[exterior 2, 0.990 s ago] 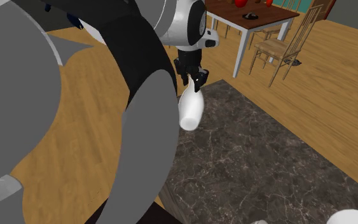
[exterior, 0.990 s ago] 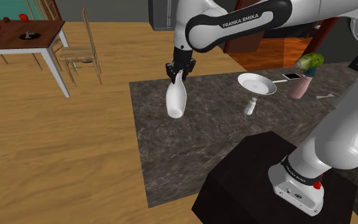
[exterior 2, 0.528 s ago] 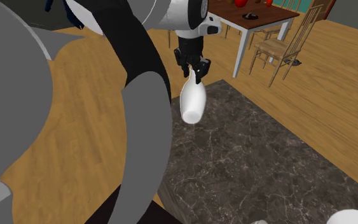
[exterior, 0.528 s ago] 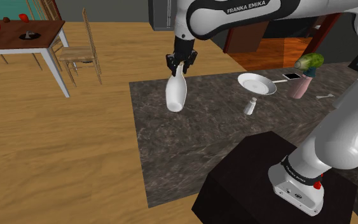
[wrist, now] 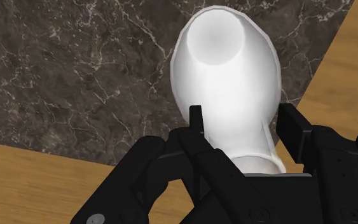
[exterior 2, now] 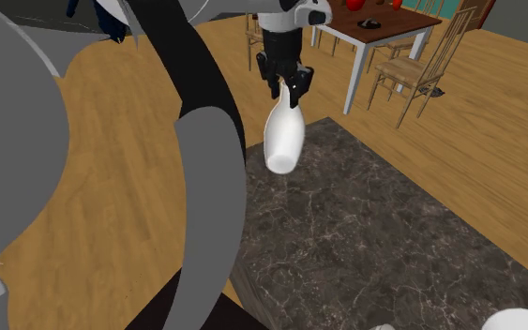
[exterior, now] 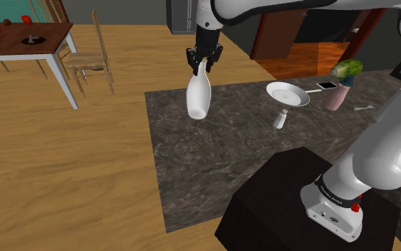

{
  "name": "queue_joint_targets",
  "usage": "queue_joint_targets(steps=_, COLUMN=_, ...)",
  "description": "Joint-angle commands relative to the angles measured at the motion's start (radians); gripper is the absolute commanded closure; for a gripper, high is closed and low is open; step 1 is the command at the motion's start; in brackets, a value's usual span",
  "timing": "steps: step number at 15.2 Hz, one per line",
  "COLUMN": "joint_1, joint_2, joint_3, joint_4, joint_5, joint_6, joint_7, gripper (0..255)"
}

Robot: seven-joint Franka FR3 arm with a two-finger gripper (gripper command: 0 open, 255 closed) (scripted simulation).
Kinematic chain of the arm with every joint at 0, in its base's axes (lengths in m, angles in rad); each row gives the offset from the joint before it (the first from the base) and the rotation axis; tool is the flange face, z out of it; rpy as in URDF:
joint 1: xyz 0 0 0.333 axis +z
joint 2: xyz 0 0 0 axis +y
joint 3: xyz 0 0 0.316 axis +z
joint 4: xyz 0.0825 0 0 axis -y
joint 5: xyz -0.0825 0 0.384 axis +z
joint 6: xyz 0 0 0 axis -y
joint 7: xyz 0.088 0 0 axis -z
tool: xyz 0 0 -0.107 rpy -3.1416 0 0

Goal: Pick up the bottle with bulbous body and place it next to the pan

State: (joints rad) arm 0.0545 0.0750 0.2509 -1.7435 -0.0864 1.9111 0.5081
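Your gripper (exterior: 204, 65) is closed on the neck of the white bottle (exterior: 198, 96), one black finger on each side, and the bulbous body hangs straight below the hand with its flat base pointing down. You can see the same grip in the second exterior view, where the gripper (exterior 2: 288, 86) pinches the narrow top and the bottle (exterior 2: 283, 141) dangles slightly tilted, off the surface. From the wrist, the fingers (wrist: 196, 121) clasp the neck and the bottle (wrist: 225, 83) swells away from the hand toward its round base. Its walls are opaque, so you cannot tell whether anything is inside. Beneath the hand lies the dark marble counter (exterior: 227, 157), close to its edge where the wood floor (exterior: 63, 171) begins. The white pan (exterior: 288, 94) sits on that counter well apart from the hand, toward the shoulder view's right, its inside a plain white. Just beside the pan, nearer the stand, stands a small white shaker (exterior: 280, 119). Beyond the pan from the hand, a pink cup (exterior: 336, 98) holds something green (exterior: 347, 68) that sticks out of its top.
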Motion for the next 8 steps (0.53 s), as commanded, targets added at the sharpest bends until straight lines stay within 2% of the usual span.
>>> queue_joint_targets(steps=1, joint_1=0.001, joint_2=-0.004, joint_3=0.001, joint_4=0.019, joint_5=0.002, joint_6=-0.023, joint_7=-0.001, gripper=255)
queue_joint_targets(steps=8, joint_1=0.002, joint_2=0.001, joint_3=0.002, joint_4=0.119, joint_5=0.002, joint_6=-0.118, joint_7=-0.006, gripper=255)
